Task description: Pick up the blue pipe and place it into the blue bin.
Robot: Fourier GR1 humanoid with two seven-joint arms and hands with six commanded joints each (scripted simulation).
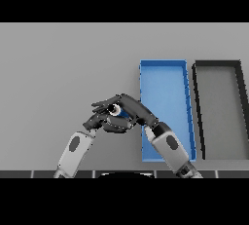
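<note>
One blue pipe (118,111), pinched by right hand (130,108) and left hand (101,120), just left of one blue bin (165,64); one black bin (217,64) beyond.

No legible text or labels, seemingly.

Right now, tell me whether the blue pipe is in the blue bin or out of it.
Out. The blue pipe sits between both hands, left hand and right hand, left of the blue bin.
</note>
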